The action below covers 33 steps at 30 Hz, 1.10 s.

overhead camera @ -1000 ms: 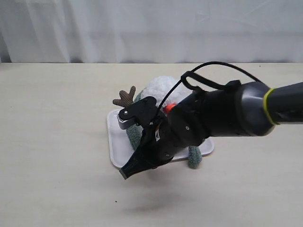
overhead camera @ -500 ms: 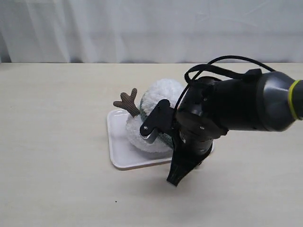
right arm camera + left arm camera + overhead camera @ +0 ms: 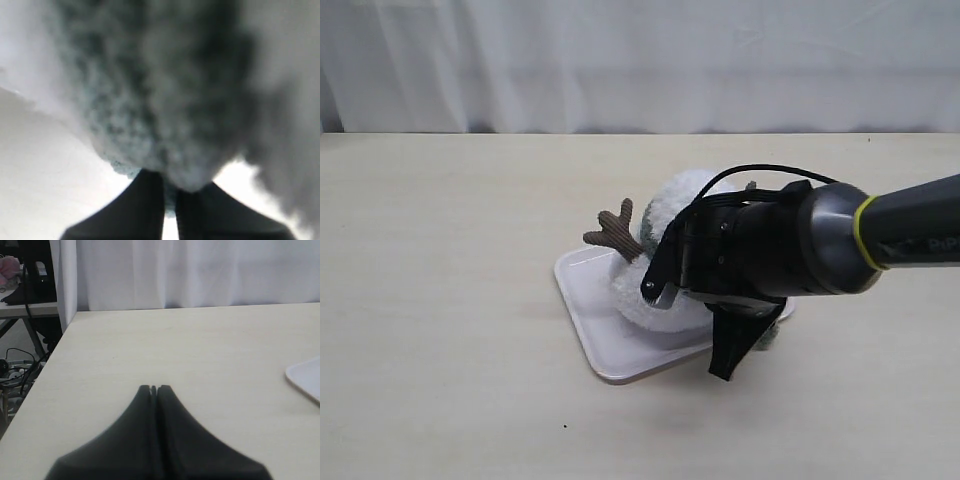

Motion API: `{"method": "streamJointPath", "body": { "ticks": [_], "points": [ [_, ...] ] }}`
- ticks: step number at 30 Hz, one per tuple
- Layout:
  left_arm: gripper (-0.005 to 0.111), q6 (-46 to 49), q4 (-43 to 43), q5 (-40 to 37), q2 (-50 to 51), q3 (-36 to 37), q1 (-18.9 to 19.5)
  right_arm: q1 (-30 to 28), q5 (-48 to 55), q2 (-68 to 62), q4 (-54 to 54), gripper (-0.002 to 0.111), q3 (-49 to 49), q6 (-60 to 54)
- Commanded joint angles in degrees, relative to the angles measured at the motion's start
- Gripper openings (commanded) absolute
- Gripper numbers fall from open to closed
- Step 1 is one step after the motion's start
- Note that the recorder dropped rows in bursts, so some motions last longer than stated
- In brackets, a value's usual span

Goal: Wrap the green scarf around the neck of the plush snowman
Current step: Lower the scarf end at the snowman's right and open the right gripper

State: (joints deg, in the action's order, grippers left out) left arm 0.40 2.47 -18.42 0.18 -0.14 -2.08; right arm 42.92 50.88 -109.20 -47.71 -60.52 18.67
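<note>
The plush snowman (image 3: 642, 292) lies on a white tray (image 3: 608, 352), one brown twig arm (image 3: 615, 228) sticking up. The green scarf (image 3: 645, 238) shows at its neck, and a further bit peeks out under my right arm at the tray's right side. My right gripper (image 3: 722, 368) points down at the tray's front right edge. In the right wrist view this gripper (image 3: 170, 181) is shut on a fold of the fuzzy scarf (image 3: 160, 100), which fills the picture. My left gripper (image 3: 154, 388) is shut and empty above bare table, well away from the snowman.
The tray's corner (image 3: 306, 379) shows in the left wrist view. A white curtain (image 3: 640, 60) hangs behind the table's far edge. Beyond the table's side edge, cables and a stand (image 3: 20, 365) are visible in the left wrist view.
My right gripper has swung from the tray's front left to its front right, still shut. Tray and snowman have slid and turned to the right with it.
</note>
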Motion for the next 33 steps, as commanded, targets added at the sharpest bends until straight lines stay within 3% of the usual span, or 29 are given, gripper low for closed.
{"method": "streamJointPath", "body": {
  "ticks": [1,6,10,18,26,33],
  "points": [
    [0.000,-0.1,0.0,0.7,-0.2,0.1,0.0,-0.3,1.5,0.1,0.1,0.018,0.0,0.0],
    [0.000,-0.1,0.0,0.7,-0.2,0.1,0.0,-0.1,5.5,0.1,0.4,0.047,0.0,0.6],
    [0.000,-0.1,0.0,0.7,-0.2,0.1,0.0,-0.1,10.4,0.1,0.4,0.061,0.0,1.3],
    [0.000,-0.1,0.0,0.7,-0.2,0.1,0.0,-0.1,12.9,6.7,4.6,0.062,0.0,1.6],
    [0.000,-0.1,0.0,0.7,-0.2,0.1,0.0,-0.1,7.0,24.3,22.1,0.062,0.2,-5.5],
    [0.000,-0.1,0.0,0.7,-0.2,0.1,0.0,-0.1,3.6,32.8,27.4,0.059,0.2,-5.9]
  ]
}}
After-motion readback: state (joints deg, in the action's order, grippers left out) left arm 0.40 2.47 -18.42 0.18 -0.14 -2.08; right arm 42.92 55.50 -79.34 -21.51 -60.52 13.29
